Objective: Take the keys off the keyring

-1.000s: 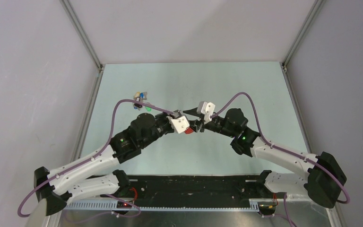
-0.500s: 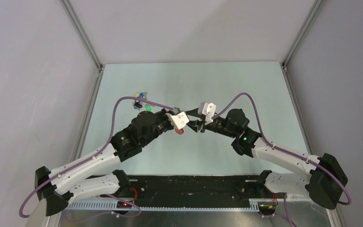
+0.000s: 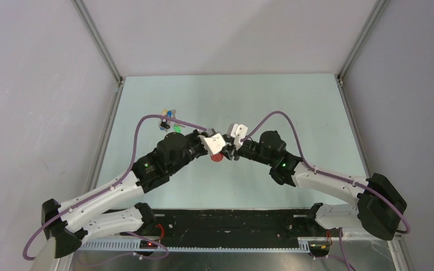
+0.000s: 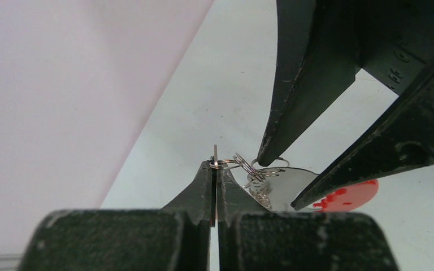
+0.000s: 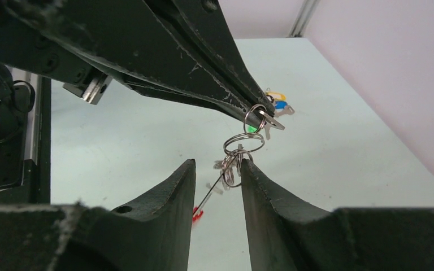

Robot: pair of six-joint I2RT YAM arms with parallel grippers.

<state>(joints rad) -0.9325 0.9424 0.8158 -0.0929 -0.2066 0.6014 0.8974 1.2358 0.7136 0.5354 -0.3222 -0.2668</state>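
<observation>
The keyring is a short chain of small silver wire rings [image 5: 236, 152] with a round tag, red on one side and silver on the other [image 4: 322, 195], hanging below it; the tag also shows in the top view [image 3: 217, 157]. My left gripper [image 4: 215, 166] is shut on a thin flat silver key [image 5: 270, 120] that carries the top ring, and holds it above the table. My right gripper [image 5: 217, 165] is open, its fingers on either side of the hanging rings, the right finger touching them. Both grippers meet mid-table in the top view, the left [image 3: 217, 144] and the right [image 3: 233, 142].
Several loose keys with coloured heads [image 3: 168, 120] lie on the pale green table [image 3: 294, 101] at the back left, and also show in the right wrist view [image 5: 277, 100]. Grey walls and metal posts bound the table. A black base strip [image 3: 231, 223] runs along the near edge.
My right gripper has moved only a little beside the left gripper and now straddles the hanging rings. The left gripper shifted slightly with the key and tag.
</observation>
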